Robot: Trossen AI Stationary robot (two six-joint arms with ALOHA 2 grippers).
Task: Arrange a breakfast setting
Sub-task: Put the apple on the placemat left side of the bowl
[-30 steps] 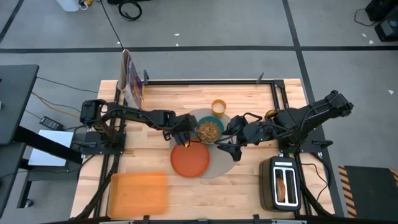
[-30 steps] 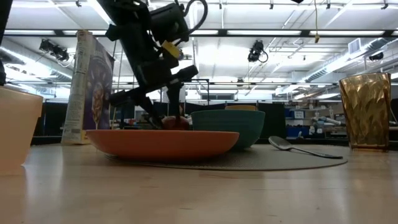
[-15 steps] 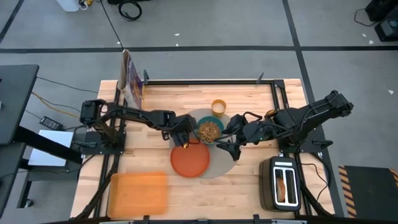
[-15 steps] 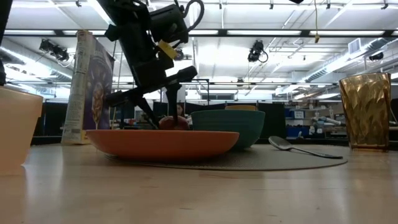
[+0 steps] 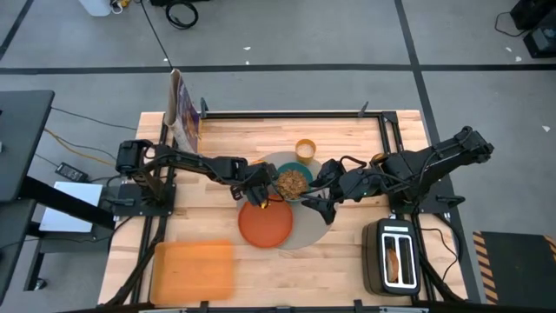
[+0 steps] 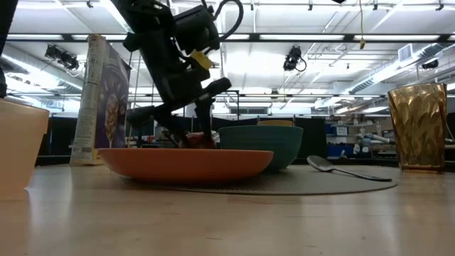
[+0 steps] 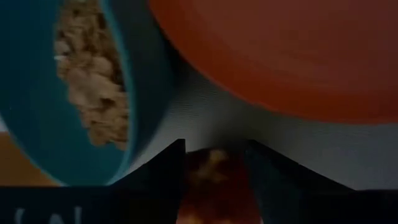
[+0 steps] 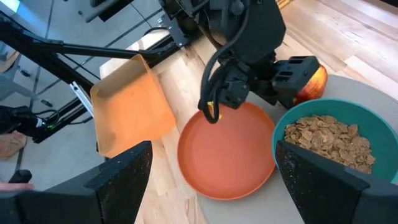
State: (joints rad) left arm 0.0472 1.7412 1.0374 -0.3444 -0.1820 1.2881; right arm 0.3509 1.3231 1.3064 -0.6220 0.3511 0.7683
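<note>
A round grey placemat [image 5: 306,228] carries an orange plate [image 5: 265,224], a teal bowl [image 5: 293,182] of cereal and a metal spoon [image 6: 348,171]. A small yellow cup [image 5: 305,149] stands at the mat's far edge. My left gripper [image 5: 259,193] is shut on the red apple [image 5: 262,203] between the plate's far rim and the bowl. The apple also shows in the right wrist view [image 8: 315,81]. My right gripper [image 5: 317,202] hangs open and empty over the mat, just right of the bowl. My left gripper pinches the apple's two opposite sides [image 7: 211,177] between its two fingers [image 7: 166,171]. The fingers come from above, slanting in from the table's left. The plate's rim hides the apple's underside in the low view [image 6: 200,141], so I cannot tell whether it rests on the mat.
A black-and-silver toaster [image 5: 395,256] with a brown piece in its slot stands at the near right. An orange tray with raised sides lies at the near left. A cereal box [image 5: 182,109] stands at the far left, and a gold tumbler [image 6: 419,126] on the right.
My left gripper has shifted a little toward the table's right edge and the bowl, still shut on the apple. My right arm has kept still.
</note>
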